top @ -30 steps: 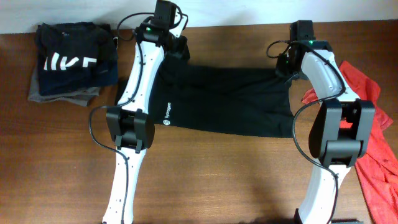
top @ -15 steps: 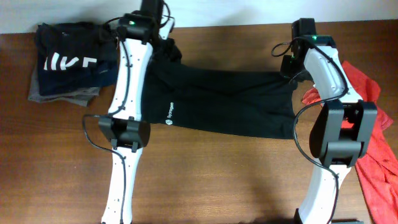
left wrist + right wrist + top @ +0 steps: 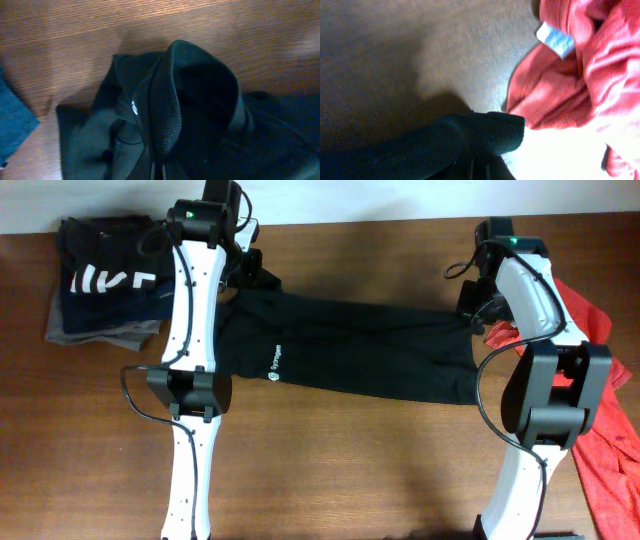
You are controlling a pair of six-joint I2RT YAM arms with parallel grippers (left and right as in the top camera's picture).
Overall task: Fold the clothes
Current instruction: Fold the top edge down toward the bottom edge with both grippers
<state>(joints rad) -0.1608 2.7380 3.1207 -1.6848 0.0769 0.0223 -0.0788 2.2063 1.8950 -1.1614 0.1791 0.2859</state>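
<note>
The black garment (image 3: 350, 345) with a small white logo (image 3: 272, 366) lies stretched across the table's middle as a long band. My left gripper (image 3: 252, 272) is shut on its far left corner, near the table's back edge. In the left wrist view a ridge of black fabric (image 3: 167, 110) rises from the shut left gripper (image 3: 160, 174). My right gripper (image 3: 472, 306) is shut on the garment's far right corner. In the right wrist view that black fabric corner (image 3: 470, 135) is pinched in the right gripper (image 3: 480, 174). The orange-red shirt (image 3: 600, 440) lies crumpled at the right, seen close as the orange-red shirt (image 3: 570, 85).
A stack of folded dark clothes (image 3: 110, 275) with white lettering sits at the back left; a blue corner (image 3: 12, 120) shows in the left wrist view. A white label (image 3: 555, 40) lies on the red shirt. Bare wooden table (image 3: 350, 470) spreads in front of the garment.
The left arm has swung toward the front and to the left, pulling the black garment's corner with it. The garment is now longer, narrower and tauter. The right gripper shifted slightly right.
</note>
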